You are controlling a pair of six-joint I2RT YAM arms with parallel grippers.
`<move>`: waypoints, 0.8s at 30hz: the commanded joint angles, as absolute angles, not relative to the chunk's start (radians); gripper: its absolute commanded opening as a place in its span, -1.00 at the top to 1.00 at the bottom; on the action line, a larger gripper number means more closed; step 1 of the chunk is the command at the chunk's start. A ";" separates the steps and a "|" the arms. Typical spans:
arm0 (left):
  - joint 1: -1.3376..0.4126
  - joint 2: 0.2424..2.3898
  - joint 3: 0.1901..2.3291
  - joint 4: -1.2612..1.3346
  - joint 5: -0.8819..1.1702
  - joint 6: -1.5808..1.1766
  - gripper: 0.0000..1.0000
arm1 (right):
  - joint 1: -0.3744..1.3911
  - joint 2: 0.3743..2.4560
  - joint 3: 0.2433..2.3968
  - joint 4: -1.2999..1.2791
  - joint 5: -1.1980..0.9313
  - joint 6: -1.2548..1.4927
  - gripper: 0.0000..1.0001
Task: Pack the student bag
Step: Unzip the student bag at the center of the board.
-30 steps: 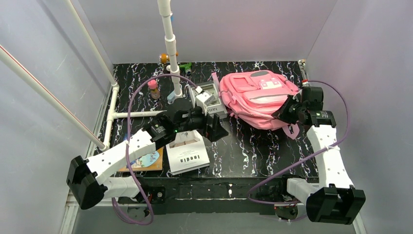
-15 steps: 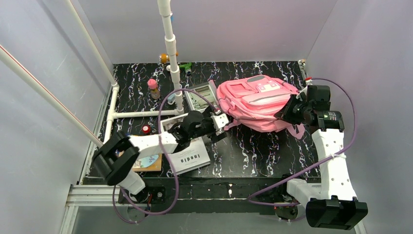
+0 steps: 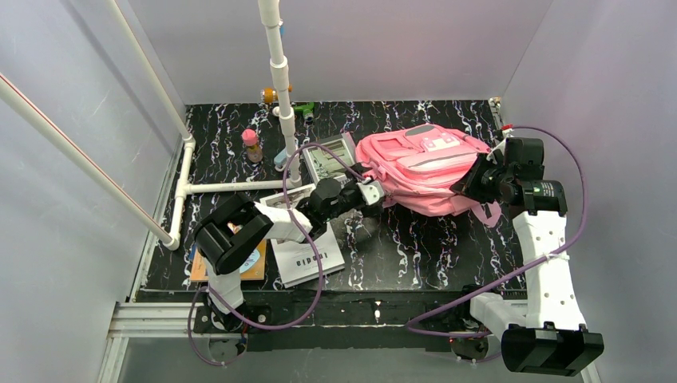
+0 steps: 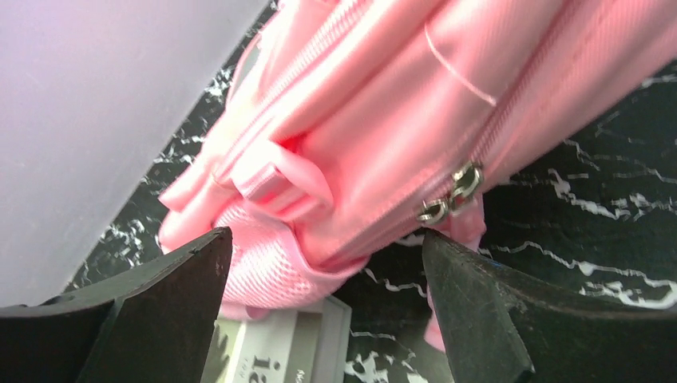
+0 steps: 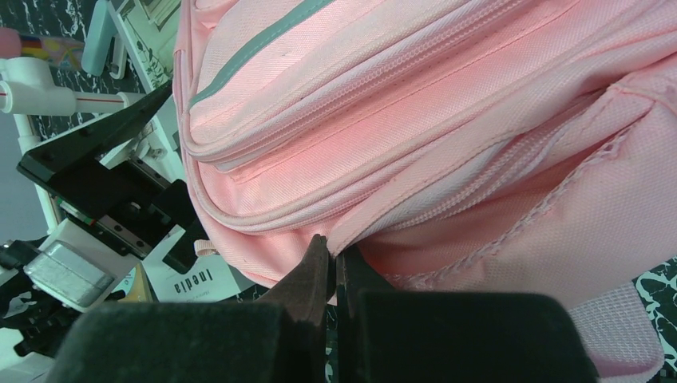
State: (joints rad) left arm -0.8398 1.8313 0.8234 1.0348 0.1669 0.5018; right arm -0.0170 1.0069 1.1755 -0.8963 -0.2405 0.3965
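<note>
On table (image 3: 415, 239), far right of it: bag (image 3: 423, 163), lying with front up. Pinched at its right edge by right gripper (image 3: 469, 180), jaws closed tight on a thin fold of pink fabric, probably a seam. At bag's left end, left gripper (image 3: 374, 194) spread wide, gripping nothing, with twin zip pulls (image 4: 451, 193) just ahead between its fingers. Beside left arm, a book (image 3: 307, 254).

White booklet (image 3: 310, 257), grey-rimmed box (image 3: 330, 158), pink-capped bottle (image 3: 251, 145), black marbled table (image 3: 415, 239)
</note>
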 commanded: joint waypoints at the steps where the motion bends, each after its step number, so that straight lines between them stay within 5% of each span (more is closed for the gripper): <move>1: -0.842 1.834 0.861 1.135 0.187 0.524 -0.71 | -0.005 0.969 1.238 -0.839 -0.326 0.390 0.97; 6: -0.841 1.852 0.860 1.134 0.261 0.521 -0.34 | -0.005 0.981 1.248 -0.831 -0.339 0.403 0.97; 19: -0.845 1.918 0.947 1.085 0.288 0.511 -0.35 | -0.005 0.992 1.279 -0.838 -0.357 0.416 0.97; 22: -0.845 1.925 0.974 1.056 0.303 0.497 -0.04 | -0.005 0.991 1.277 -0.842 -0.359 0.414 0.97; 24: -0.845 1.916 0.990 1.015 0.330 0.478 0.65 | -0.005 0.991 1.274 -0.846 -0.360 0.412 0.97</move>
